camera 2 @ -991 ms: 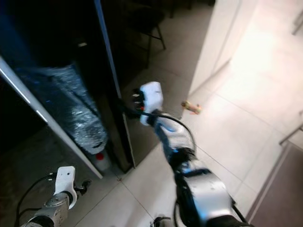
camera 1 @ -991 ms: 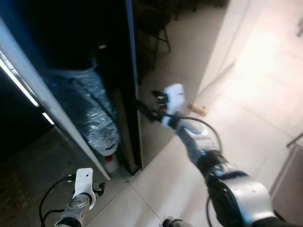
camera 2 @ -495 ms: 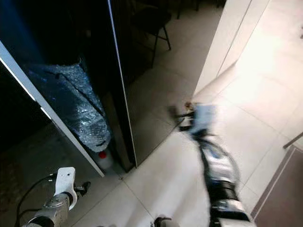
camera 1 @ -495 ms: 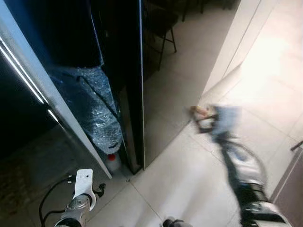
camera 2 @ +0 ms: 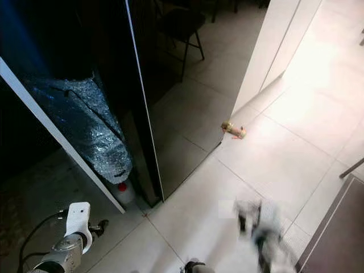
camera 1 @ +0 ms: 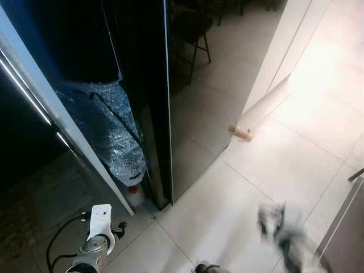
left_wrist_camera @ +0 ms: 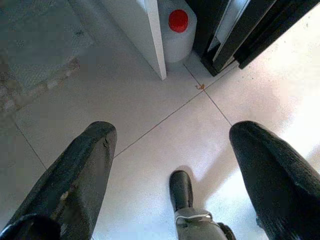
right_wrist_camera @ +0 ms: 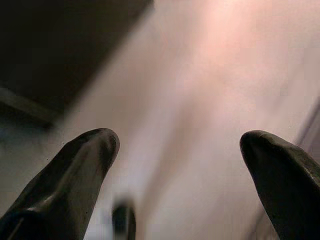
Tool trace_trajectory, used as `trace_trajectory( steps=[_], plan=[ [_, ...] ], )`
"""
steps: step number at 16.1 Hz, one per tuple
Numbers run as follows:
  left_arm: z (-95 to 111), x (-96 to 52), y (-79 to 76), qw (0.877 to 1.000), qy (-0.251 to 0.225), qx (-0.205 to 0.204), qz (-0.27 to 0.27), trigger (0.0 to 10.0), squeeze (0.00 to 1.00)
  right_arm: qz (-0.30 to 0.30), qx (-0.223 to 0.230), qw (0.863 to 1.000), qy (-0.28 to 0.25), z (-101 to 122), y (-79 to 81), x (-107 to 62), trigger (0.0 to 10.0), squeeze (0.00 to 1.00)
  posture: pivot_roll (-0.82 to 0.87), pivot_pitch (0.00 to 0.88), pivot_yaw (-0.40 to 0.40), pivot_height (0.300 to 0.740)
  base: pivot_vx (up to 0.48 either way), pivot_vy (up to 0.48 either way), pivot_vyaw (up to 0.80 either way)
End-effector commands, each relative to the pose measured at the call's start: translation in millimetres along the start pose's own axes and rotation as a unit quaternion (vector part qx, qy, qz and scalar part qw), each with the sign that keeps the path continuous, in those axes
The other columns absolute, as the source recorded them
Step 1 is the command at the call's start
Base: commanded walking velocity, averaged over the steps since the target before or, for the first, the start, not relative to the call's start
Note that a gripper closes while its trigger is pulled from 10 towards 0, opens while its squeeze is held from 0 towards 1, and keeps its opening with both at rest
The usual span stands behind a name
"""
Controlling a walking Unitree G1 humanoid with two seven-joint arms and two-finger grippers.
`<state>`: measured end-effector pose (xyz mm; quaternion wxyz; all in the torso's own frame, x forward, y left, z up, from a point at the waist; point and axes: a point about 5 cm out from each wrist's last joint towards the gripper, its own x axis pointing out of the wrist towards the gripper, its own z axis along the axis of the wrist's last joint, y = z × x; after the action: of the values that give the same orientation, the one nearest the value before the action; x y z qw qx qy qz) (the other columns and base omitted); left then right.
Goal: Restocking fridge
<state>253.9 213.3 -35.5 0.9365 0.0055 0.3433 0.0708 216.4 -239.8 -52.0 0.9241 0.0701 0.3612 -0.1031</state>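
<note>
The black fridge [camera 1: 156, 85] stands at the upper left, dark inside. A pale door edge [camera 1: 62, 133] runs diagonally in front of it. Between the two sits a silvery bubble-wrap bundle [camera 1: 108, 128], with a white jug with a red cap [left_wrist_camera: 177, 25] on the floor below it. My left gripper [left_wrist_camera: 172, 132] hangs open and empty over the floor tiles at the lower left, near my foot [left_wrist_camera: 182, 192]. At the lower right my right gripper [right_wrist_camera: 177, 137] is open and empty, and its arm [camera 1: 278, 224] is blurred, well away from the fridge.
A small tan object [camera 1: 241, 132] lies on the tiles by the corner of a white wall [camera 1: 278, 51]. A dark chair [camera 1: 190, 28] is reflected in the fridge's dark panel. Pale tiled floor [camera 1: 227, 205] spreads to the right, with a dark edge [camera 1: 347, 227] at the far right.
My right arm has swung away from the fridge's black edge, down and to the right, and is now low and blurred. The left arm has stayed put.
</note>
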Motion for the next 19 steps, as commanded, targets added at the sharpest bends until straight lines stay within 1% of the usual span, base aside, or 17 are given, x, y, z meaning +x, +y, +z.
trace_trajectory(
  steps=[1, 2, 3, 4, 5, 8, 9, 13, 15, 16, 19],
  plan=[
    [-11, -2.3, 3.6, 1.0, 0.022, -0.002, 0.008, 10.0, 0.0, -0.018, -0.002, 0.998, 0.06, -30, -4.6, -7.1, 10.0, 0.0, -0.05, 0.143, 0.001, 0.74, 0.0, 0.0, 0.0],
    [-12, -2.4, 4.0, 1.0, 0.026, 0.001, 0.007, 10.0, 0.0, -0.03, -0.004, 0.995, 0.095, -49, -7.1, -12.9, 10.0, 0.0, -0.03, 0.14, 0.004, 0.74, 0.0, 0.0, 0.0],
    [-13, -2.5, 4.9, 1.0, 0.03, 0.005, 0.006, 10.0, 0.0, -0.038, 0.002, 0.992, 0.117, -63, -7.3, -17.8, 10.0, 0.0, -0.03, 0.138, 0.006, 0.74, 0.0, 0.0, 0.0],
    [-14, -2.7, 6.1, 0.999, 0.032, 0.007, 0.005, 10.0, 0.0, -0.039, 0.032, 0.992, 0.112, -66, -4.4, -18.6, 10.0, 0.0, -0.04, 0.137, 0.009, 0.74, 0.0, 0.0, 0.0],
    [-14, -2.8, 6.9, 0.999, 0.035, 0.011, 0.003, 10.0, 0.0, -0.029, 0.042, 0.993, 0.102, -65, 0.1, -18.1, 10.0, 0.0, -0.04, 0.138, 0.012, 0.74, 0.0, 0.0, 0.0],
    [-16, -3.0, 7.3, 0.999, 0.042, 0.017, 0.0, 10.0, 0.0, -0.014, 0.031, 0.994, 0.104, -65, 10.3, -16.2, 10.0, 0.0, -0.04, 0.133, 0.013, 0.74, 0.0, 0.0, 0.0],
    [-16, -3.0, 7.0, 0.999, 0.043, 0.017, -0.002, 10.0, 0.0, -0.015, 0.031, 0.994, 0.104, -65, 10.4, -16.5, 10.0, 0.0, -0.04, 0.135, 0.01, 0.74, 0.0, 0.0, 0.0],
    [-15, -2.6, 6.2, 0.999, 0.045, 0.013, -0.002, 10.0, 0.0, -0.021, 0.032, 0.994, 0.102, -69, 1.1, -19.8, 10.0, 0.0, -0.03, 0.156, 0.008, 0.74, 0.0, 0.0, 0.0],
    [-15, -2.5, 6.4, 0.999, 0.048, 0.013, -0.001, 10.0, 0.0, -0.022, 0.032, 0.994, 0.104, -70, 0.6, -20.3, 10.0, 0.0, -0.03, 0.165, 0.009, 0.74, 0.0, 0.0, 0.0],
    [-15, -2.4, 6.5, 0.999, 0.048, 0.011, 0.0, 10.0, 0.0, -0.021, 0.025, 0.993, 0.112, -73, 0.7, -21.2, 10.0, 0.0, -0.03, 0.169, 0.008, 0.74, 0.0, 0.0, -0.74],
    [-14, -2.2, 6.5, 0.999, 0.049, 0.011, 0.001, 10.0, 0.0, -0.02, 0.022, 0.992, 0.12, -77, -1.5, -23.6, 10.0, 0.0, -0.03, 0.177, 0.009, 0.74, 0.0, 0.0, -0.74]
  ],
)
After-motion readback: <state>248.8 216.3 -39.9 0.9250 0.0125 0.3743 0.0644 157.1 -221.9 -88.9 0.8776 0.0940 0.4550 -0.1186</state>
